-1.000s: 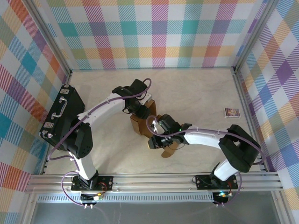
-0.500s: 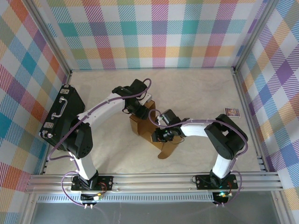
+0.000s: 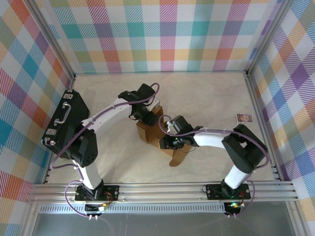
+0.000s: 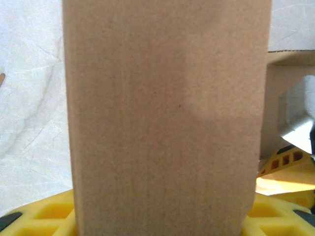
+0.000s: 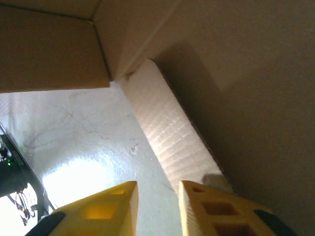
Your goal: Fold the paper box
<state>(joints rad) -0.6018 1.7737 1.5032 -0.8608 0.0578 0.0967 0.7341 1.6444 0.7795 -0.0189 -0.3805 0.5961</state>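
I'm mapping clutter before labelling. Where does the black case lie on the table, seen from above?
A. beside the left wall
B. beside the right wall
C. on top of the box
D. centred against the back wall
A: the case lies along the table's left side, apart from the box in the middle.

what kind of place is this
Probably a robot lab test cell: a left arm and right arm bolted to an aluminium rail, plaid backdrop walls around a pale table, paper box mid-fold.
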